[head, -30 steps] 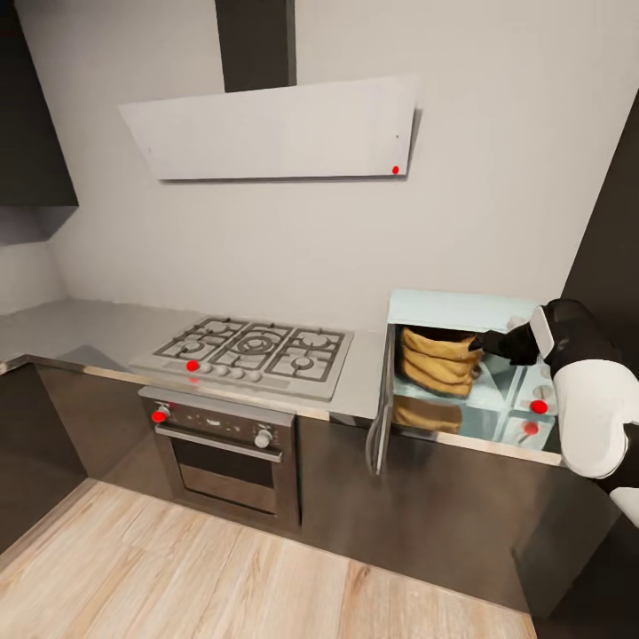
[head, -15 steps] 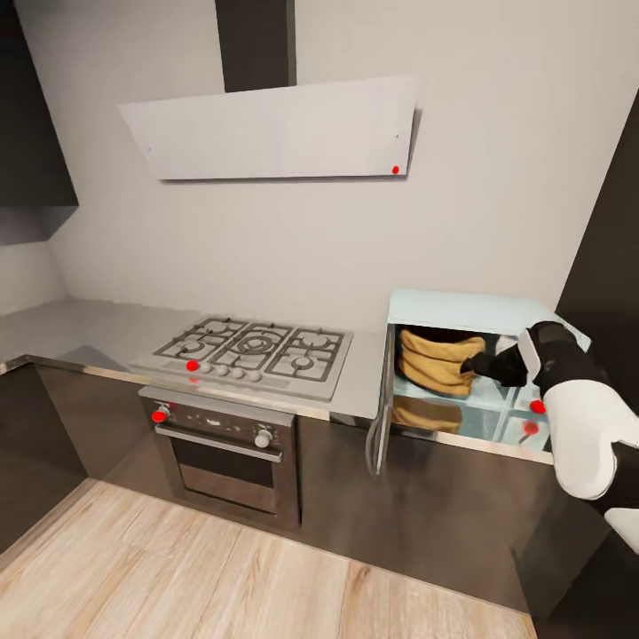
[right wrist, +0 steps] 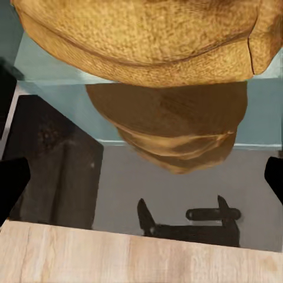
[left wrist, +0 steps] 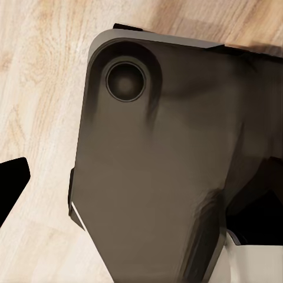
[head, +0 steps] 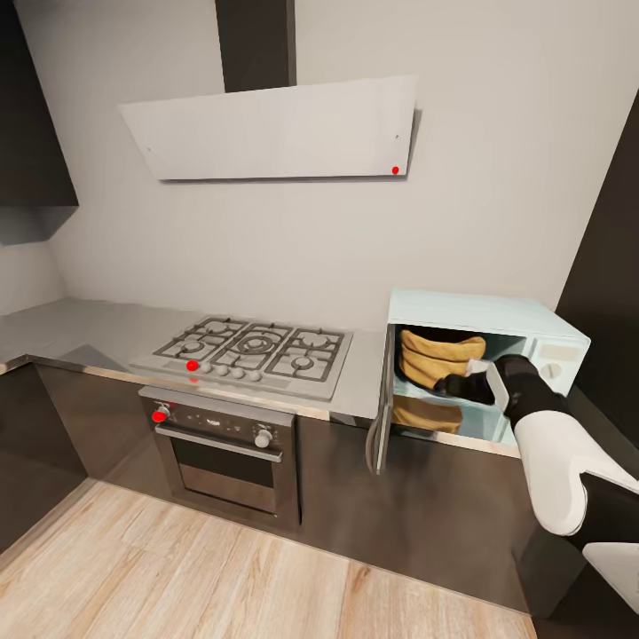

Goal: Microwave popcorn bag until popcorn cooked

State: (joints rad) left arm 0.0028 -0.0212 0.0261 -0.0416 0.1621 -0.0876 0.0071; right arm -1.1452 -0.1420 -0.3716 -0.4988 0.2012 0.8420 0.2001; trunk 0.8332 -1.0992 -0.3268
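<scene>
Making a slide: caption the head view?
Right gripper at the open microwave, popcorn bag inside, beside the gas hob.

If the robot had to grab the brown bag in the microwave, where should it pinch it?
Probably the rolled rim of the bag, coming straight in through the open front of the microwave. The bag is squat, wide and crumpled, too broad to squeeze whole, and walls close off the other sides. The right pincer is already at that opening.
</scene>
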